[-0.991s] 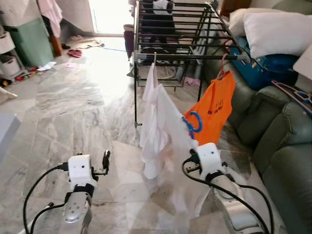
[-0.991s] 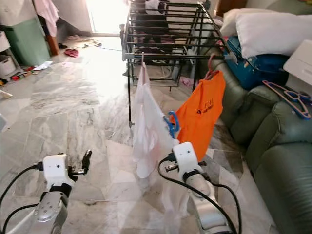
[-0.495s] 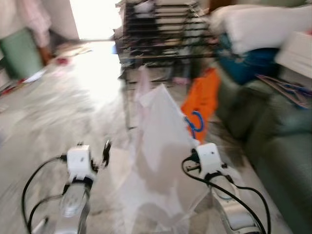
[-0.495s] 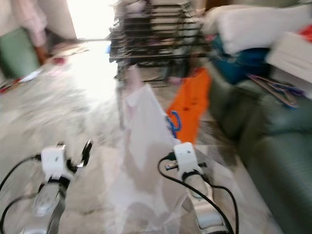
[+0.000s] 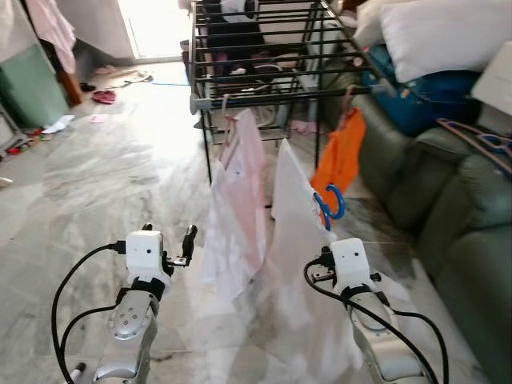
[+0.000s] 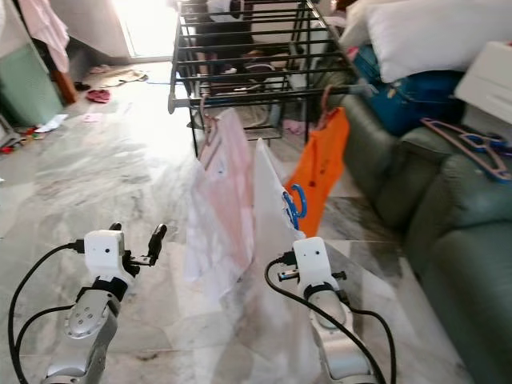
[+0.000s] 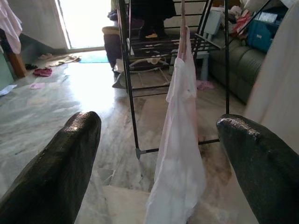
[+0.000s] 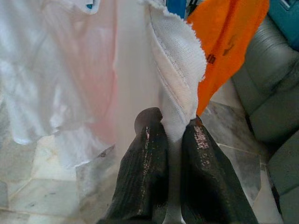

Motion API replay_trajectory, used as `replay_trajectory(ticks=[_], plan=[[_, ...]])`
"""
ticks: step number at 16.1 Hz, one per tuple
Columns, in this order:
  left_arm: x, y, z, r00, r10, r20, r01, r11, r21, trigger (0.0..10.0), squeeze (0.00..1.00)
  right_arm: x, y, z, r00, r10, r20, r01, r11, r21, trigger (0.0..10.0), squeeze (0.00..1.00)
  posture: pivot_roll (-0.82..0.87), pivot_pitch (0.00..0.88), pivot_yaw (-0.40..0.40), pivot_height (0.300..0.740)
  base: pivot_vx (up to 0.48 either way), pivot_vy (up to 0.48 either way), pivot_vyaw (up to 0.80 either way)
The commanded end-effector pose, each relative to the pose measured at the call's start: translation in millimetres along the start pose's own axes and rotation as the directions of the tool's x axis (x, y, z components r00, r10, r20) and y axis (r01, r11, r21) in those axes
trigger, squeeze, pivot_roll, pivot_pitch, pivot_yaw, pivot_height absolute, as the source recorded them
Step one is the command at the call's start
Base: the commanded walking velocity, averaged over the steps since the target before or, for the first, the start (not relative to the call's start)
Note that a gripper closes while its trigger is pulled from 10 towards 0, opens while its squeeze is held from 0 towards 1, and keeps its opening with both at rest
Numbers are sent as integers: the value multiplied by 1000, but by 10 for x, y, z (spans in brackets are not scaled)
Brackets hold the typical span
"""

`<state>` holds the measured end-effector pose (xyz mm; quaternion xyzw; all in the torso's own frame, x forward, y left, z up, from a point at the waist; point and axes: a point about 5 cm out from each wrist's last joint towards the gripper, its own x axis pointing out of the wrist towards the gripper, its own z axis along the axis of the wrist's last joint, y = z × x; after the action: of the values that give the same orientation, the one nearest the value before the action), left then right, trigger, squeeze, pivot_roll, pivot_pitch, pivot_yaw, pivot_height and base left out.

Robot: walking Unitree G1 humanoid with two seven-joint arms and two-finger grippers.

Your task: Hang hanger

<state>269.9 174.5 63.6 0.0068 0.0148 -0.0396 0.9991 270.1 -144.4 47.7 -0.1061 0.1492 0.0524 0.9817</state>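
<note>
My right gripper (image 8: 173, 129) is shut on the edge of a white garment (image 5: 300, 264) that hangs from a blue hanger (image 5: 331, 205); the blue hook sticks up just above my right wrist. The black drying rack (image 5: 272, 76) stands ahead. On its front rail hang a pale pink garment (image 5: 240, 180) and an orange garment (image 5: 340, 156) on a pink hanger. The held garment is below the rail, between those two. My left gripper (image 7: 158, 122) is open, low on the left, with nothing in it.
A green sofa (image 5: 468, 224) runs along the right, with a white pillow (image 5: 440, 36), a blue bag (image 5: 424, 104) and loose hangers (image 5: 480, 144) on it. A green cabinet (image 5: 32, 84) stands far left. Marble floor (image 5: 104, 176) lies open to the left of the rack.
The whole view blurred and shifted as I walked, and the rack now sits nearer and more to the left. My right gripper still holds the white garment; the left one stays open.
</note>
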Motion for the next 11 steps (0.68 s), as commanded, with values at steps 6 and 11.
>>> replay_trajectory(ticks=[6, 11], plan=[[12, -13, -29, 1000, -16, -18, 16, 1000, 1, 10000, 0, 95, -26, 156, 999, -34, 16, 34, 998, 49, 10000, 0, -178, 0, 47, 740, 409, 249, 0], [0, -51, -58, 999, -27, -25, 27, 1000, -4, 10000, 0, 153, -30, 153, 999, -49, -22, 51, 995, 84, 10000, 0, -177, 0, 46, 740, 409, 250, 0]])
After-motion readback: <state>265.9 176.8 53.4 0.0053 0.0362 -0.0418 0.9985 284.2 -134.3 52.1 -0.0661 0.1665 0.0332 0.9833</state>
